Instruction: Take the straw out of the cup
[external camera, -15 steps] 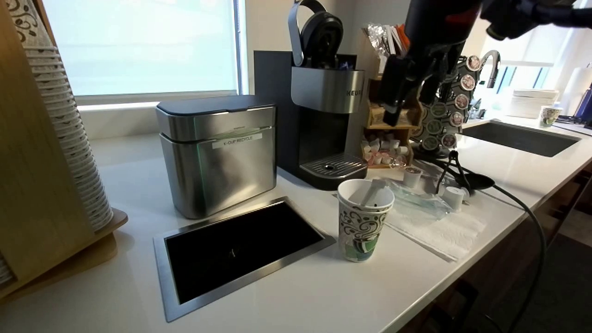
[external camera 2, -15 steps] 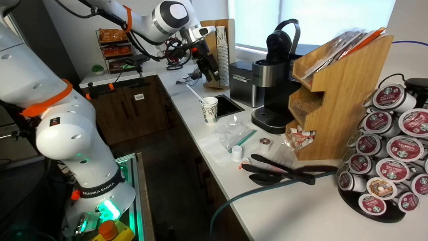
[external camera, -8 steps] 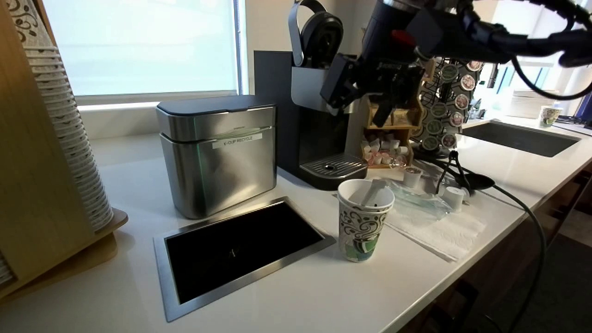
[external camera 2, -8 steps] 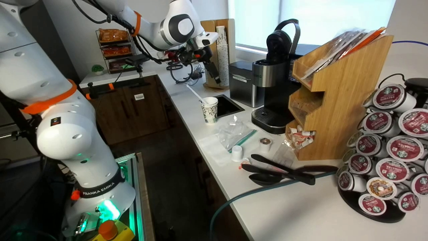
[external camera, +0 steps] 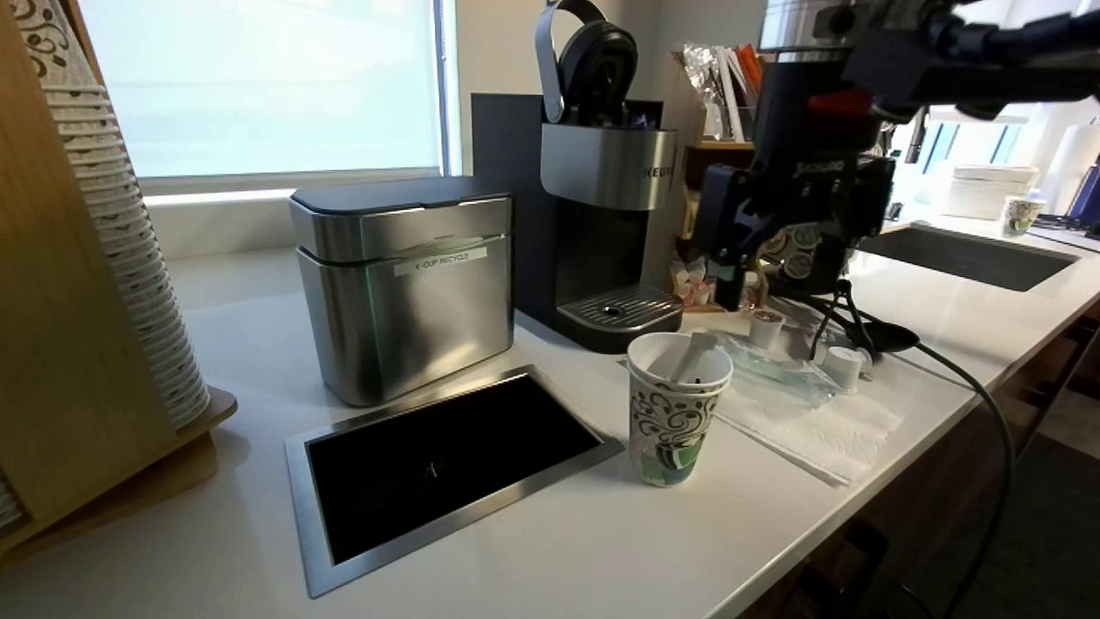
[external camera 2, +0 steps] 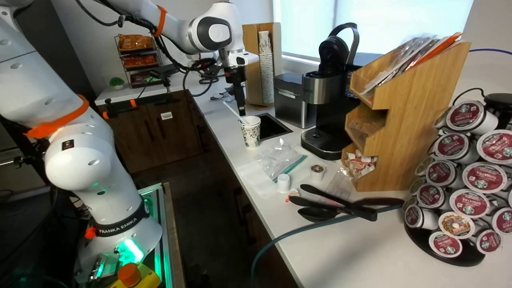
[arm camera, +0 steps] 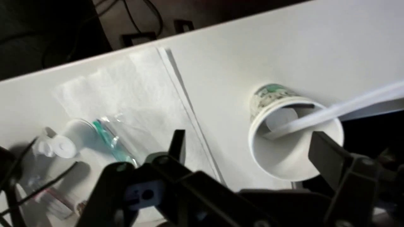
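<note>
One straw (external camera 2: 232, 109) was located in the cup (external camera: 675, 421): its lower part was contained inside, and its upper part was projected at a tilt past the rim. The cup was stood upright on the surface (external camera: 550, 559), just beside a metal-framed opening (external camera: 312, 516). The hand (arm camera: 251, 143) was positioned above the surface, near the cup, with its fingers (external camera: 730, 288) set wide apart; in an exterior view, a gap was shown between the fingers and the straw. In the wrist view, the mouth of the cup was partly covered by one finger. A paper napkin (arm camera: 132, 77) was laid near the cup, with a clear bag (external camera 2: 278, 158) placed partly on it. A coffee machine (external camera: 601, 168) was placed beside a metal bin (external camera: 421, 318)
</note>
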